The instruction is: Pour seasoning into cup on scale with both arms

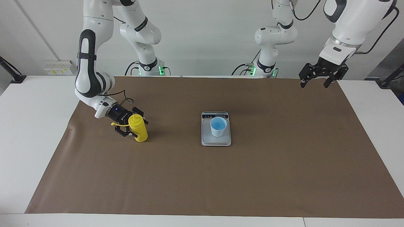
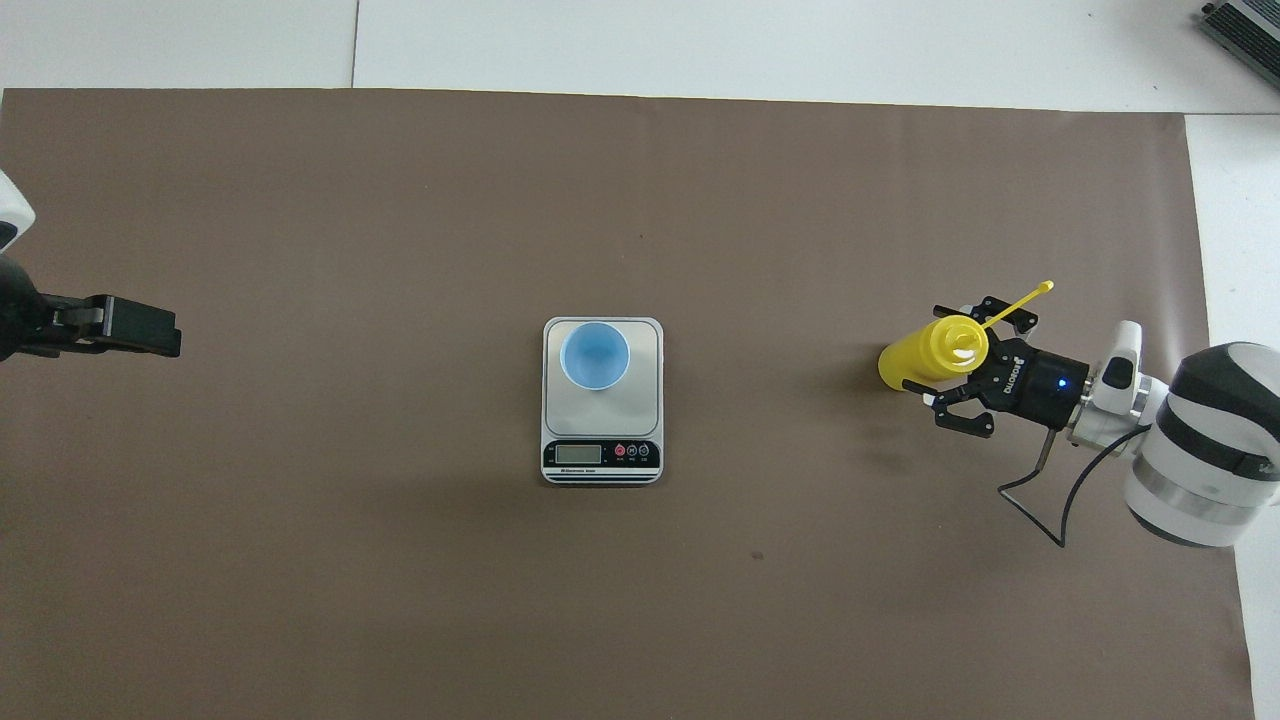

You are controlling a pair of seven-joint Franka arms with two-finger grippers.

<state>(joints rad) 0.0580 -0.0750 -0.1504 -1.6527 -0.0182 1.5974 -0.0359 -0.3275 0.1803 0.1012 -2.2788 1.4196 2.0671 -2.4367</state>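
Observation:
The yellow seasoning bottle (image 1: 140, 130) (image 2: 915, 360) stands upright on the brown mat toward the right arm's end of the table, its cap strap sticking out sideways. My right gripper (image 1: 138, 126) (image 2: 928, 352) is low at the bottle, open, with one finger on each side of it. The light-blue cup (image 1: 218, 126) (image 2: 595, 355) stands upright on the silver scale (image 1: 206, 136) (image 2: 645, 400) at the mat's middle. My left gripper (image 1: 315, 84) (image 2: 150, 335) hangs open and empty in the air over the mat's edge at the left arm's end, and waits.
A brown mat (image 1: 202, 183) covers most of the white table. The scale's dark display strip (image 2: 600, 455) faces the robots. A black cable (image 2: 1040, 500) loops from the right wrist in the air over the mat.

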